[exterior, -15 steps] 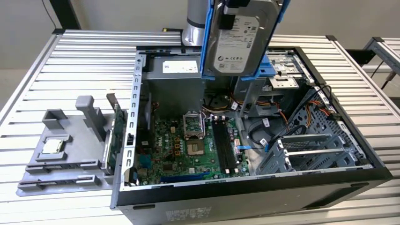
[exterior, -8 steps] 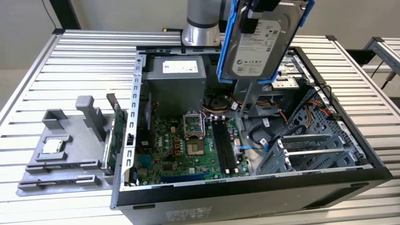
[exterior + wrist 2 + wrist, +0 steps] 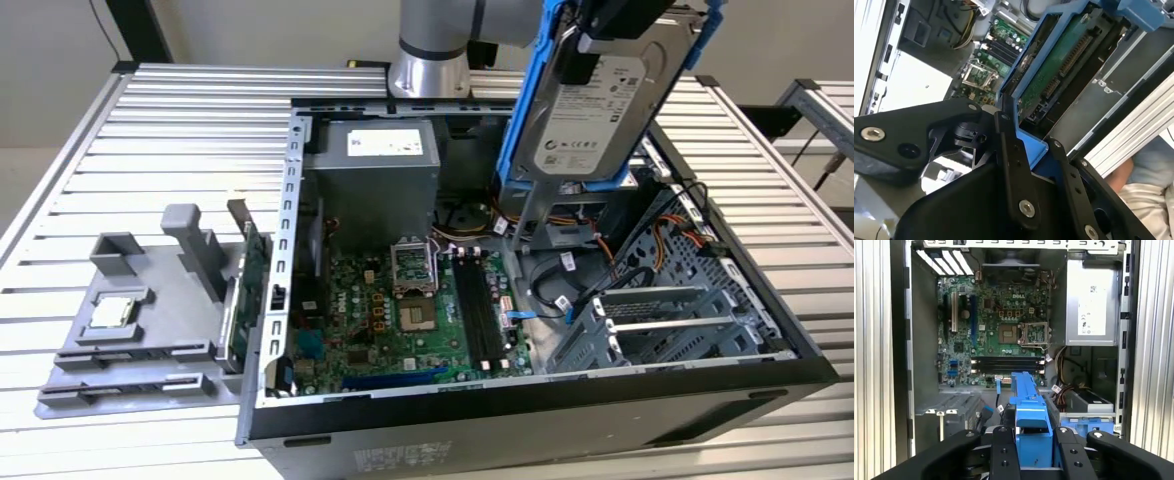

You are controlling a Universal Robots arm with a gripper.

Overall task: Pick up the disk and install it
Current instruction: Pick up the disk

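Fingers point(image 3: 1005, 455) gripping disk point(image 3: 607, 100) (tilted), above computer case point(image 3: 534, 440)

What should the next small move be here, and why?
Probably lower the disk toward the drive cage: the jaws are shut on its blue bracket, and it hangs tilted above the open case, not yet seated.

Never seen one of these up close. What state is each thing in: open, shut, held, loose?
disk, held in the air, tilted, above the open case.
gripper, jaws shut on the disk.
computer case, lying on its side, side panel off.
CPU socket, lid flipped up.
CPU chip, lying flat in the grey holder beside the case.
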